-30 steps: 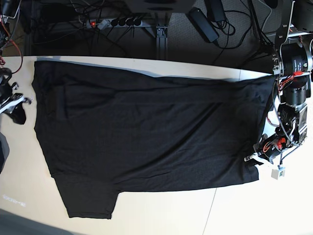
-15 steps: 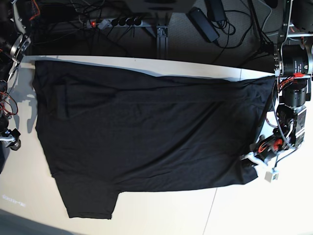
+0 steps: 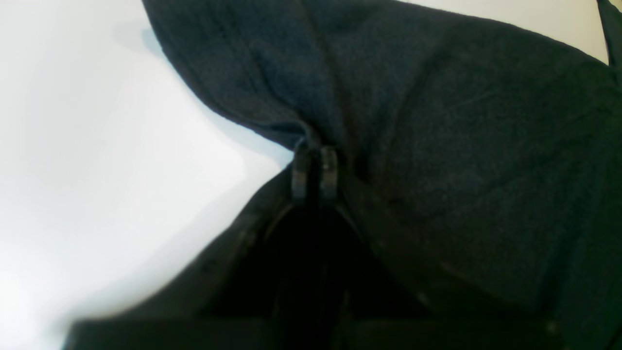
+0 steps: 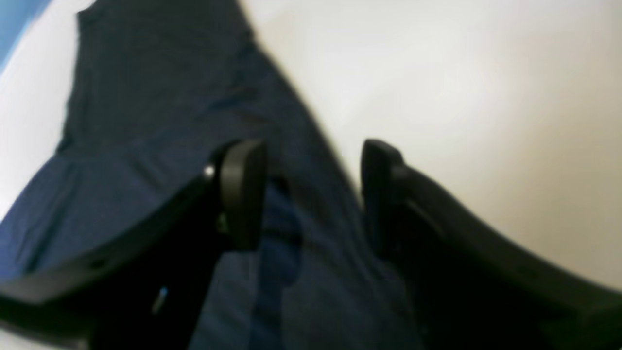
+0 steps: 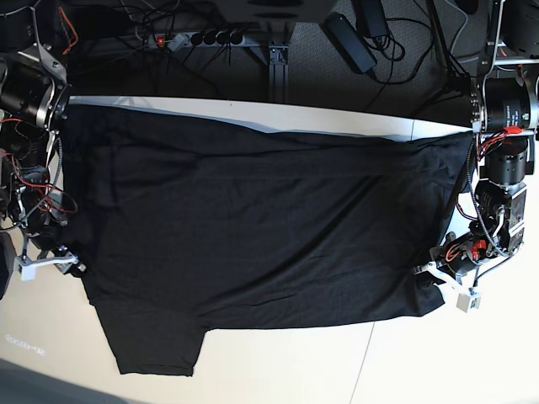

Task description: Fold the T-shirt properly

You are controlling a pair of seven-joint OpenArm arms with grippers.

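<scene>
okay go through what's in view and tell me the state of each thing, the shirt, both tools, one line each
T-shirt: spread flat on the table, not yet folded, one sleeve sticking out at the near edge.
Left tool: shut, pinching the shirt's edge, fabric bunched at its tips.
Right tool: open, jaws either side of the shirt's edge, gripping nothing.
Table: pale top, mostly covered by the shirt.

Robotics lab: white table (image 5: 278, 370), power strip (image 5: 198, 39), tangled cables (image 5: 404, 50).
</scene>
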